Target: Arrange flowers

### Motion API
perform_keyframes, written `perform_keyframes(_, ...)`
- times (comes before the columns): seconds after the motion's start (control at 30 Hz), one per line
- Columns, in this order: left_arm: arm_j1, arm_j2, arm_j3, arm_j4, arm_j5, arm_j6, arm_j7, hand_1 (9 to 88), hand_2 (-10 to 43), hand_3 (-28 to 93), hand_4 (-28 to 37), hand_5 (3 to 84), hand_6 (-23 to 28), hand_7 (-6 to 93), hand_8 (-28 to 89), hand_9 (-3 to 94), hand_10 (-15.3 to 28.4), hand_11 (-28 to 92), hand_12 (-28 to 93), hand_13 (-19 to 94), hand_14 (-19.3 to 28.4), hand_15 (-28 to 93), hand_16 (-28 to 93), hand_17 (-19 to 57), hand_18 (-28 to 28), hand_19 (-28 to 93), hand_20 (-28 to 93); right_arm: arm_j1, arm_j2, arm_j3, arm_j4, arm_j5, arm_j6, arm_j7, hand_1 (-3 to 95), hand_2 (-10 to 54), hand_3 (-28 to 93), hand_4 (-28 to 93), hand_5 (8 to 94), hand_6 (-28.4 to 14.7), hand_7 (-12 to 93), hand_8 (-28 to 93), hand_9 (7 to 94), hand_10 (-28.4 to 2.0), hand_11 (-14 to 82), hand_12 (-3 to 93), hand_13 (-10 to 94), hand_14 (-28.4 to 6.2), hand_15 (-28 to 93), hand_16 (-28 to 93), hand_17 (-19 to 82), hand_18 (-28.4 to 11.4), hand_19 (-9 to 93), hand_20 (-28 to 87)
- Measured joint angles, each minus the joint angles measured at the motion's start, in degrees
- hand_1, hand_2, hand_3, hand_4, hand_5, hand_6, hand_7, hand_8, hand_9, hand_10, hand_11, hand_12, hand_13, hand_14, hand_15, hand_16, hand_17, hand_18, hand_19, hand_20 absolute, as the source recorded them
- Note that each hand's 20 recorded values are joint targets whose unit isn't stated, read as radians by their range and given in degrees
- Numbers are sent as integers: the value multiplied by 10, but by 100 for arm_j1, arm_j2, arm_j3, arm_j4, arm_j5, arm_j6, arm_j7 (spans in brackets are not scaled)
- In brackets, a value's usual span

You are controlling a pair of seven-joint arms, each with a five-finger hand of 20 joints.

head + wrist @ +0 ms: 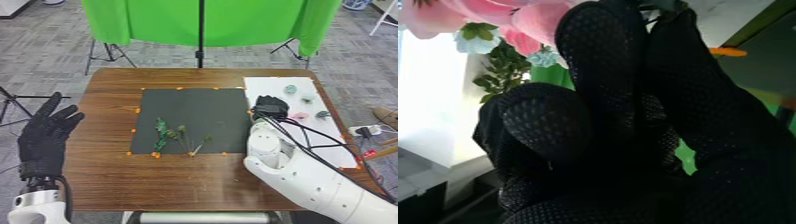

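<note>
Head view: the left robot hand (pixel 43 142), fingers spread apart, is beside the brown wooden counter (pixel 169 190). The right robot hand (pixel 270 107) is between green leafy stems (pixel 161 131) on the dark grey rectangular mat (pixel 191 107) and a pink-petalled flower (pixel 299 116) on the white sheet (pixel 271 86); its grip I cannot tell.
</note>
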Motion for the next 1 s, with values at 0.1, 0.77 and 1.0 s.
perform_keyframes(0.1,11,0,0,-2,-7,2,11,206,95,750,-283,350,74,99,-74,335,190,293,148,224,242,556,-61,-95,208,444,303,-57,127,-21,-48,-23,352,-118,583,-95,704,-283,894,-48,204,114,931,-110,364,235,869,-58,706,180,511,-238,932,551)
perform_keyframes(0.77,124,8,-9,-29,-18,33,41,206,95,751,-283,350,74,98,-74,335,190,294,148,225,242,557,-62,-95,207,444,303,-167,803,795,-1019,521,699,-405,326,-74,720,-219,759,-117,148,-87,775,-186,423,189,747,-122,761,154,445,-272,932,535)
perform_keyframes(1.0,86,15,15,-17,-18,31,62,207,96,750,-283,350,74,99,-74,334,190,294,147,224,241,557,-62,-95,208,444,303,-39,355,871,-543,1458,-9,52,257,-71,661,-236,623,-197,73,-94,625,-244,488,178,661,-159,820,128,402,-282,932,502)
